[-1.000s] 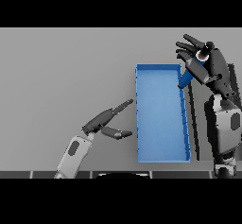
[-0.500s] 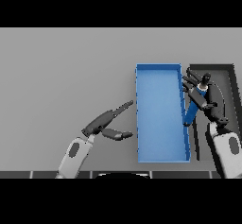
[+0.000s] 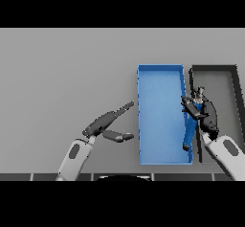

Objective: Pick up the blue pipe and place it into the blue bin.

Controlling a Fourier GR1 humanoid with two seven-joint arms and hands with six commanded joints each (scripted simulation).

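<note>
Beside the blue bin (image 3: 161,116), a dark tray (image 3: 215,69) flanks the pipe-holding right hand (image 3: 206,114).

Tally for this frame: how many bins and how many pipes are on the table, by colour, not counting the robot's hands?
Blue bin: 1
Dark bin: 1
Blue pipe: 1, gripped by the right hand over the blue bin's right wall
Total: 3
</note>
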